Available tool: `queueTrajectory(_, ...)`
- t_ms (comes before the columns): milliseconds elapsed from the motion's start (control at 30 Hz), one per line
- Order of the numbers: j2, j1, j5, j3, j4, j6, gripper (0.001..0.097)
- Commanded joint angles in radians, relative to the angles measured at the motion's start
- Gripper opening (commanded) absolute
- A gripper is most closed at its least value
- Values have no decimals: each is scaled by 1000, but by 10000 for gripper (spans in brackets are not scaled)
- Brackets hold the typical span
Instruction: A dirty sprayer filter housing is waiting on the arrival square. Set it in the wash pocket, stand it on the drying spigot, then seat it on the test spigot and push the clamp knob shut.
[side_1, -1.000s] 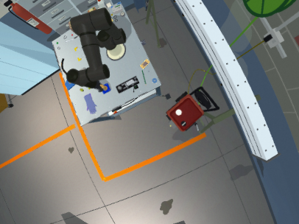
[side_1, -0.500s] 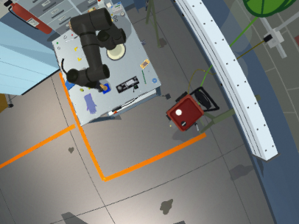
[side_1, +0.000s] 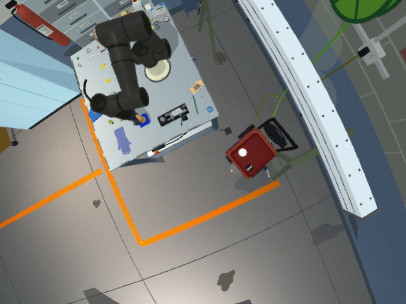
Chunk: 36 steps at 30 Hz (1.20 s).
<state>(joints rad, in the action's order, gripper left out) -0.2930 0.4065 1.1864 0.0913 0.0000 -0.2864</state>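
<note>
The tan filter housing (side_1: 143, 119) sits on a small blue square near the front left of the grey table, right beside my gripper (side_1: 136, 117). The gripper is open and holds nothing; the dark arm (side_1: 125, 65) reaches over the table from the back and hides part of the square. A round cream dish (side_1: 157, 70) lies farther back on the table. A black fixture (side_1: 173, 115) with pale markings sits to the right of the housing. The spigots and clamp knob are too small to pick out.
The table's front edge (side_1: 165, 142) runs just below the housing, with a purple glove (side_1: 122, 139) lying near it. Orange floor tape (side_1: 120, 200) borders the table. A red cart (side_1: 251, 152) stands on the floor to the right, and a long white beam (side_1: 315, 100) crosses behind.
</note>
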Motion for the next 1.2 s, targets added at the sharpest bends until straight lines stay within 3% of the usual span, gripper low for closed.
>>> queueTrajectory(0, 1, 0, 1, -2, 0, 0, 700)
queueTrajectory(833, 43, 0, 147, -105, 0, 0, 700)
queueTrajectory(1167, 48, 0, 171, -124, 0, 0, 700)
